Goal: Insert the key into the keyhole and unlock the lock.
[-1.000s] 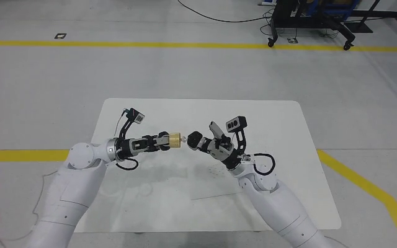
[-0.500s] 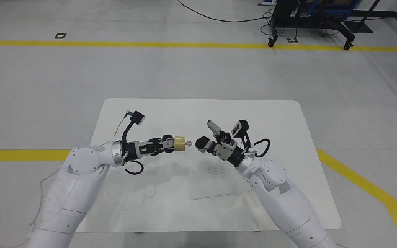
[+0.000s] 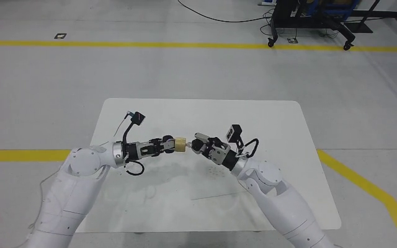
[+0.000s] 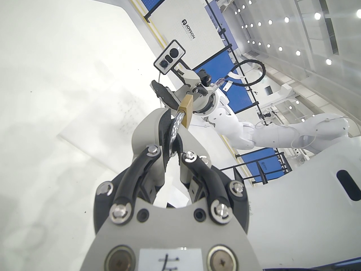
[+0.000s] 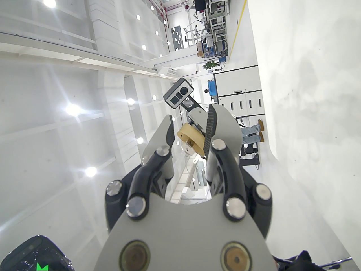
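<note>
Brass lock: hovering over table middle, 9 o'clock from my right claw; likely rigid, slick, weighty.
My left claw: clenching the shackle.
My right claw: closing on the key.
Grip: I'm favouring flat faces.

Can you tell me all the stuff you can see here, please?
lock: one, gold-coloured, held above the table between the two pincers.
table: one, white, under both arms.
floor stripes: two, yellow, one behind the table, one passing its sides.
wheeled stand: one, black, far corner of the floor.
left pincer: one, grey and black, shut on the lock.
right pincer: one, grey and black, open, at the lock's free end.
</note>
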### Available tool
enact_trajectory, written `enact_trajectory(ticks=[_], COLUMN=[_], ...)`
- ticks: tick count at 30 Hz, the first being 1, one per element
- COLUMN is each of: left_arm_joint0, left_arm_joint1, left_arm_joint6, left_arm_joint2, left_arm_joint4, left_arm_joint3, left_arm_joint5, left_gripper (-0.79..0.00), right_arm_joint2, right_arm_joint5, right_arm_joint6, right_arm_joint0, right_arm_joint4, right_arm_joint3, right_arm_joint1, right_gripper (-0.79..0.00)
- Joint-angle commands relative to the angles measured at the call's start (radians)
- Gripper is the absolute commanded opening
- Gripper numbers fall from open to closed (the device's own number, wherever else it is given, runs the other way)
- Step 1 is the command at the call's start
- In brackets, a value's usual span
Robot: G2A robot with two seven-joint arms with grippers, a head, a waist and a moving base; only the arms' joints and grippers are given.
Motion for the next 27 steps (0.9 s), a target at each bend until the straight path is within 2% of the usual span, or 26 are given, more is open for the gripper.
enact_trajectory(ticks=[1, 10, 15, 22, 23, 24, 25, 27], left_arm_joint0=[0.000, -0.003, -0.005, -0.006, -0.006, -0.006, -0.007, -0.008], left_arm_joint1=[0.001, 0.004, 0.005, 0.007, 0.007, 0.008, 0.008, 0.008], left_arm_joint6=[0.003, 0.025, 0.026, 0.030, 0.029, 0.028, 0.028, 0.028], left_arm_joint2=[0.000, 0.009, 0.013, 0.019, 0.020, 0.021, 0.021, 0.022], left_arm_joint4=[0.008, 0.055, 0.062, 0.066, 0.067, 0.065, 0.064, 0.064], left_arm_joint3=[-0.002, -0.009, -0.009, -0.010, -0.010, -0.010, -0.010, -0.009], left_arm_joint5=[0.002, 0.012, 0.009, 0.006, 0.007, 0.007, 0.007, 0.004], left_gripper=[-0.785, -0.785, -0.785, -0.785, -0.785, -0.785, -0.785, -0.785], right_arm_joint2=[0.000, -0.001, -0.010, -0.016, -0.017, -0.018, -0.019, -0.021], right_arm_joint5=[-0.003, -0.016, 0.005, 0.017, 0.018, 0.020, 0.025, 0.038], right_arm_joint6=[0.001, 0.012, -0.023, -0.034, -0.033, -0.033, -0.033, -0.035], right_arm_joint0=[-0.009, -0.041, -0.038, -0.036, -0.036, -0.036, -0.036, -0.034], right_arm_joint4=[-0.014, -0.069, -0.140, -0.158, -0.161, -0.160, -0.159, -0.161], right_arm_joint3=[-0.011, -0.065, -0.075, -0.083, -0.083, -0.084, -0.083, -0.081], right_arm_joint1=[0.001, 0.005, 0.006, 0.005, 0.005, 0.004, 0.004, 0.004], right_gripper=[-0.493, -0.514, -0.573, -0.597, -0.613, -0.730, -0.785, -0.785])
